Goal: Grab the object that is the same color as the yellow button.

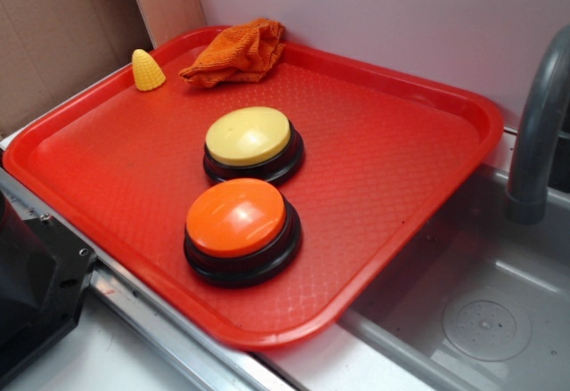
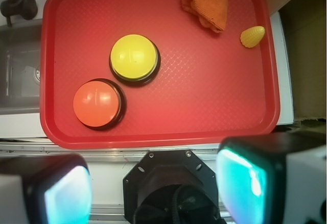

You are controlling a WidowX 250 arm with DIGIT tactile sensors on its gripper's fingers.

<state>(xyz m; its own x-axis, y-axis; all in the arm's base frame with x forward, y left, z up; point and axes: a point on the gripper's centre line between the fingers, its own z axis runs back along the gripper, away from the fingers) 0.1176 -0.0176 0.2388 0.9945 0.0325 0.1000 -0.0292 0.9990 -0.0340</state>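
Observation:
The small bright-yellow bumpy cone (image 1: 147,70) stands upright at the far left corner of the red tray (image 1: 410,168); in the wrist view it (image 2: 252,36) lies near the tray's right edge (image 2: 265,106). The pale-yellow domed button (image 1: 248,137) (image 2: 134,57) sits mid-tray on its black base. My gripper (image 2: 153,188) is open and empty, high above and well back from the tray, over the robot's black base. Its two fingers (image 2: 69,193) frame the bottom of the wrist view. The gripper itself is out of the exterior view.
An orange domed button (image 1: 239,222) (image 2: 96,103) stands in front of the yellow one. An orange cloth (image 1: 239,51) (image 2: 208,2) lies crumpled at the tray's far edge beside the cone. A grey sink with a faucet (image 1: 534,124) is to the right. The robot's black base (image 1: 27,293) is at the near left.

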